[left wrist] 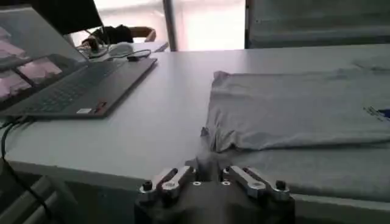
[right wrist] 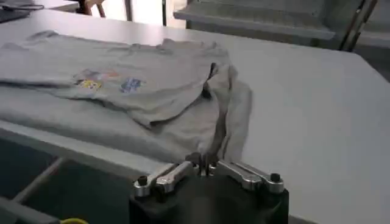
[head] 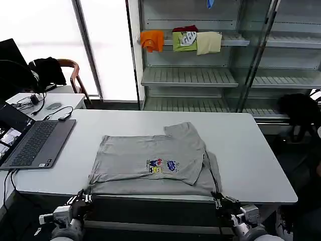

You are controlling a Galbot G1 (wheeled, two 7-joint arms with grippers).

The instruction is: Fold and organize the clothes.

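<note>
Lying crosswise, T-shirt (head: 150,158) partly folded

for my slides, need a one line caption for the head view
Grey T-shirt lies partly folded on the white table beside a laptop, both grippers at the near edge.

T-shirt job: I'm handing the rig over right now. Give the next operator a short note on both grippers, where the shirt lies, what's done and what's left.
Left gripper: at the table's near edge, by the T-shirt's near-left corner. Its fingers are open by the grey hem.
Right gripper: at the near edge by the near-right corner, open by the hem there.
T-shirt: mid-table, partly folded, an upper layer with the chest print lying over a lower one that reaches the near edge. Laptop sits to its left.
Done: first fold, by the look of it.
Left: probably bring the near edge over, finish the folds, tidy the shirt.
</note>
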